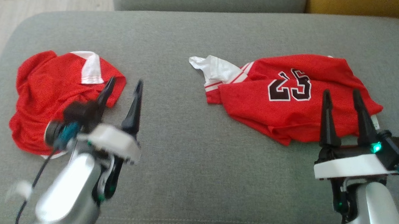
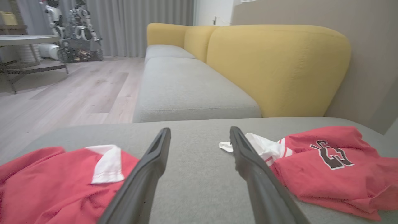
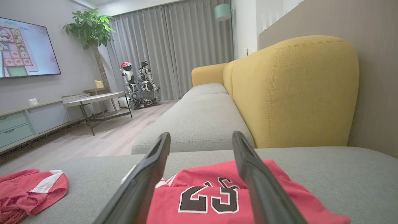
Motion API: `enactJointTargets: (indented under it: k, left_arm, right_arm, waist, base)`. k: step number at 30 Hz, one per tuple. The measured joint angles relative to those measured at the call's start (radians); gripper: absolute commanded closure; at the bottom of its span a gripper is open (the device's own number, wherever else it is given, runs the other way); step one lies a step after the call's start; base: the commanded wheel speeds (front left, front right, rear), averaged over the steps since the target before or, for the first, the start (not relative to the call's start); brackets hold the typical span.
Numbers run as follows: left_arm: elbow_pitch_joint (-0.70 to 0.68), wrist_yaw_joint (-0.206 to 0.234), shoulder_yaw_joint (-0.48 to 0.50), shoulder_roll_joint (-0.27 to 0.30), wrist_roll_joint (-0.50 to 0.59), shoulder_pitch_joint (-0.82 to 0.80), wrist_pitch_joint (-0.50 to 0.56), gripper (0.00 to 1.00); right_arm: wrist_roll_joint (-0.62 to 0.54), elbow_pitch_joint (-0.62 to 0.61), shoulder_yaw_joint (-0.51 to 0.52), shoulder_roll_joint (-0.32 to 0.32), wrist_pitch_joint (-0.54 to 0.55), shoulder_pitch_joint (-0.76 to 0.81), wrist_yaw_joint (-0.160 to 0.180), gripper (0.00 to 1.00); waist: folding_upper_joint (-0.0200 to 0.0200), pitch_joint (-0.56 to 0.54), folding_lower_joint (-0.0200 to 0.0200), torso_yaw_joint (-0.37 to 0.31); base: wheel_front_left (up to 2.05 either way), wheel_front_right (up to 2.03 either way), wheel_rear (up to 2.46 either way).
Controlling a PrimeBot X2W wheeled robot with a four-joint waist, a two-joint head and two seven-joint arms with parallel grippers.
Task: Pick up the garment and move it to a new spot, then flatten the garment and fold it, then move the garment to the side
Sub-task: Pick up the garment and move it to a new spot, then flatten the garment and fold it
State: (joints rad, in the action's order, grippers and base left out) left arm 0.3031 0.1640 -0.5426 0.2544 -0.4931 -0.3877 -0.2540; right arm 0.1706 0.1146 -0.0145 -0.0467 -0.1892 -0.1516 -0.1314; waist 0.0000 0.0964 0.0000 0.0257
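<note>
Two red garments lie on the grey sofa seat (image 1: 191, 132). At the left is a crumpled red garment with a white collar (image 1: 50, 90) (image 2: 56, 183) (image 3: 28, 189). My left gripper (image 1: 125, 80) (image 2: 200, 129) hovers open just beyond its right edge, with nothing between the fingers. At the right is a loosely folded red jersey marked 23 (image 1: 289, 96) (image 2: 329, 168) (image 3: 214, 199), with a white sleeve (image 1: 215, 69) sticking out to the left. My right gripper (image 1: 341, 92) (image 3: 201, 133) is open over the jersey's near right part and holds nothing.
A second grey seat cushion (image 2: 186, 87) and yellow backrests (image 3: 292, 93) lie beyond. Wooden floor (image 2: 77, 90) runs off the cushion's left side. Across the room are a low table (image 3: 93, 99), a cabinet (image 3: 18, 127), another robot (image 3: 140, 84) and curtains.
</note>
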Motion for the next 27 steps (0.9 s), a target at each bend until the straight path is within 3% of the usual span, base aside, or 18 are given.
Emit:
enactJointTargets:
  k: [7,13,19,27]
  left_arm:
    - [-0.132,0.019,0.135,-0.052,0.052,0.211,0.0,0.0]
    - [-0.146,-0.04,0.182,-0.095,0.117,0.22,0.0,0.0]
    - [-0.125,-0.09,0.206,-0.146,0.153,0.219,0.0,0.0]
    - [-0.084,-0.139,0.233,-0.188,0.185,0.217,0.0,0.0]
  right_arm:
    - [-0.026,0.016,-0.006,0.0,0.024,0.02,0.0,0.0]
    - [-0.085,0.048,-0.086,0.0,0.122,-0.023,0.0,0.0]
    - [-0.149,0.182,-0.186,-0.002,0.23,-0.138,0.0,0.0]
    - [-0.214,0.409,-0.171,-0.051,0.288,-0.277,0.0,0.0]
  waist:
    - [0.0,-0.019,0.0,0.039]
    - [0.0,0.002,0.0,0.066]
    - [0.0,0.036,0.0,0.11]
    - [0.0,0.082,0.0,0.183]
  base:
    - [0.0,0.0,0.0]
    - [0.0,0.0,0.0]
    - [0.0,0.0,0.0]
    - [0.0,0.0,0.0]
